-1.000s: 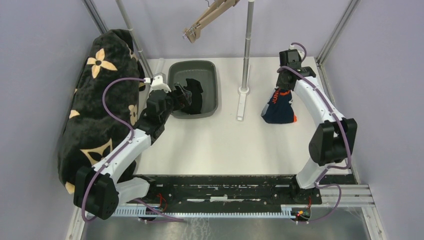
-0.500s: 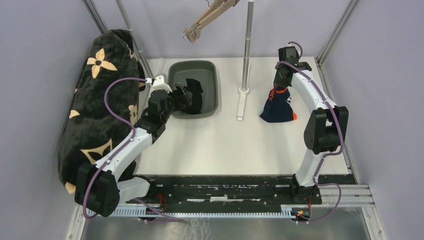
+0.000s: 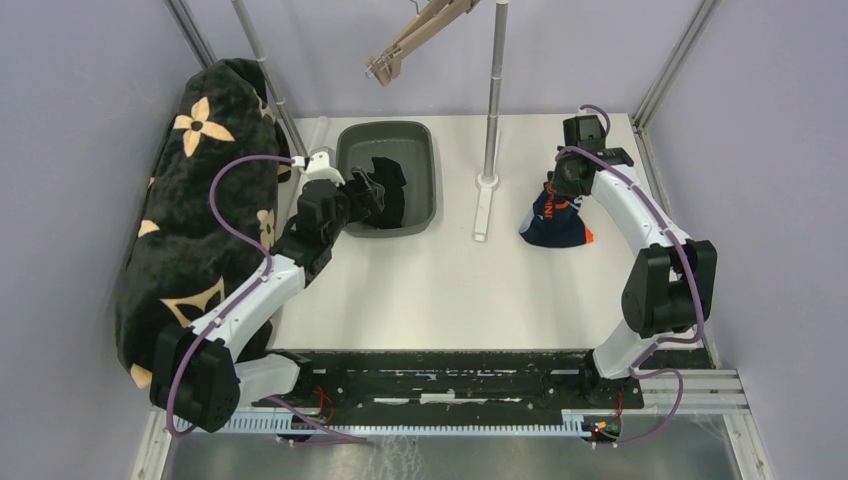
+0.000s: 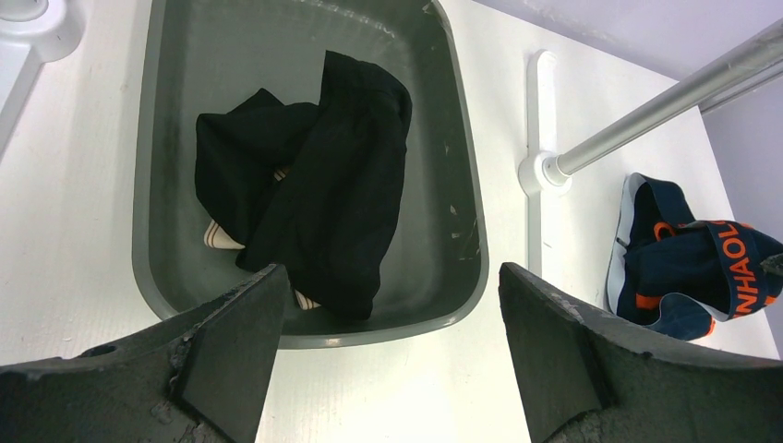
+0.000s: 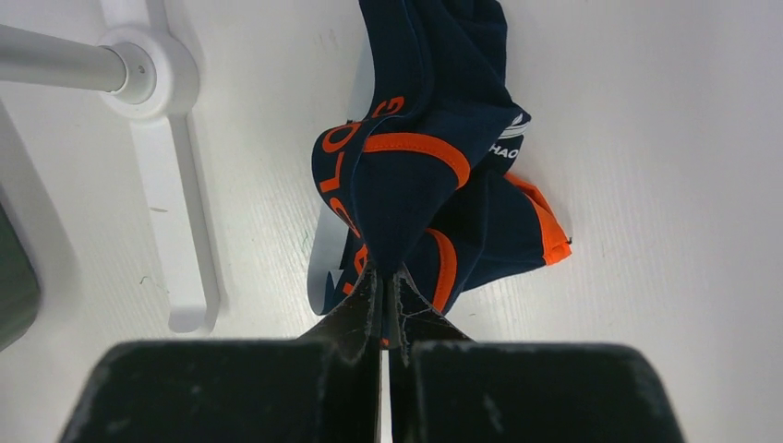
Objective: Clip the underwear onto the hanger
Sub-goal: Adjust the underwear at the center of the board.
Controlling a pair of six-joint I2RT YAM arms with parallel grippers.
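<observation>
The navy underwear [image 3: 558,220] with orange trim and lettering hangs from my right gripper [image 3: 562,186], its lower part on the table right of the stand. In the right wrist view my right gripper [image 5: 386,277] is shut on a fold of the underwear [image 5: 420,157]. The underwear also shows at the right of the left wrist view [image 4: 688,272]. The wooden clip hanger [image 3: 412,38] hangs at the top, above the back of the table. My left gripper [image 3: 362,192] is open and empty over the near left rim of the grey tub [image 3: 425,165]; the left wrist view shows its wide-apart jaws [image 4: 388,360].
The grey tub [image 4: 162,111] holds black garments [image 4: 323,194]. A white stand base [image 3: 484,205] with an upright metal pole [image 3: 495,80] sits mid-table. A black blanket with tan flowers [image 3: 190,210] fills the left side. Frame poles stand at the back corners.
My right gripper has moved down and a little sideways with the underwear pinched in it; the garment bunched slightly. The left arm has barely moved.
</observation>
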